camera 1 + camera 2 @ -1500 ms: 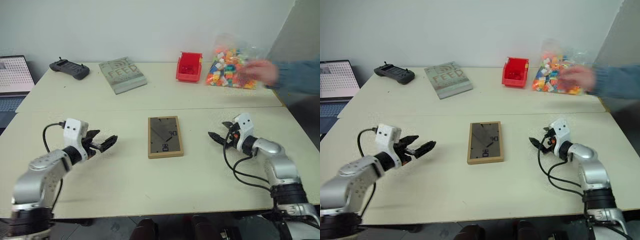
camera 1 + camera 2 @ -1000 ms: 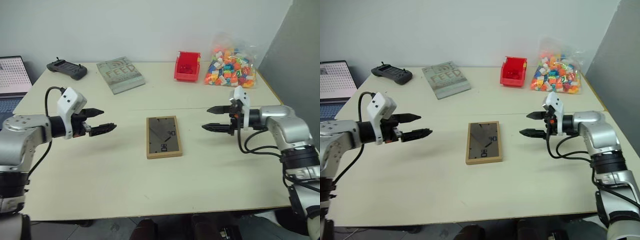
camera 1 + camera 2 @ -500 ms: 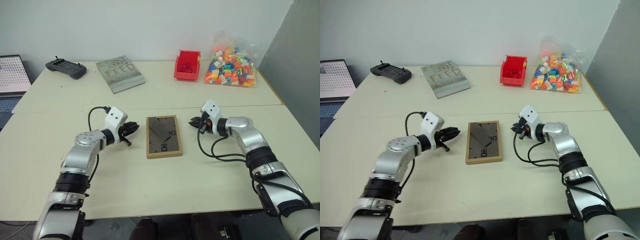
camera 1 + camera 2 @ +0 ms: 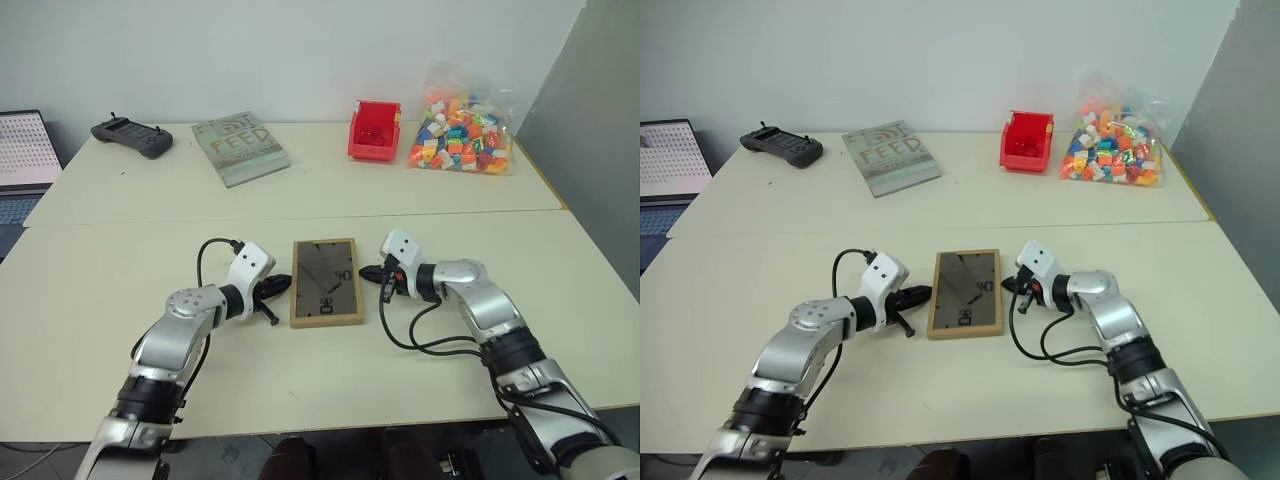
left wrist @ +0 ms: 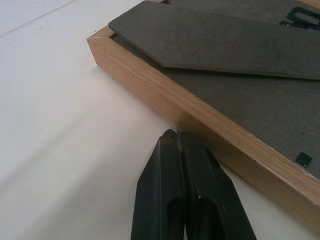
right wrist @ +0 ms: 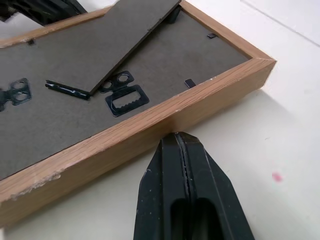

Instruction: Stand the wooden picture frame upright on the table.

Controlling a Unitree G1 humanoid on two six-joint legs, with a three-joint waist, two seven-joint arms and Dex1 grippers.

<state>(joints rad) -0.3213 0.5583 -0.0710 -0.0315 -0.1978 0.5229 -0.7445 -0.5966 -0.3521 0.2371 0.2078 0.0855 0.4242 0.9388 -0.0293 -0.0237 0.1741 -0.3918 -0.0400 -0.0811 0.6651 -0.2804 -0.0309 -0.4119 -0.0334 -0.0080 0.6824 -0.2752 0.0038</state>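
The wooden picture frame (image 4: 326,282) lies flat in the middle of the table (image 4: 300,200), its dark grey back panel and black prop leg (image 6: 135,37) facing up. My left gripper (image 4: 284,284) is shut with nothing in it. Its tips (image 5: 176,135) sit low on the tabletop, right at the frame's left long side. My right gripper (image 4: 366,272) is shut and empty too, and its tips (image 6: 176,135) sit against the frame's right long side. The two grippers point at each other across the frame.
Along the far edge lie a black controller (image 4: 131,137), a grey book lettered "FEED" (image 4: 243,148), a red bin (image 4: 375,132) and a bag of coloured bricks (image 4: 462,120). A laptop (image 4: 20,150) stands at the far left. A seam (image 4: 150,223) crosses the tabletop behind the frame.
Both grippers have shut, sunk to the tabletop and moved inward to the frame's two long sides. A person's hand that was at the brick bag is gone.
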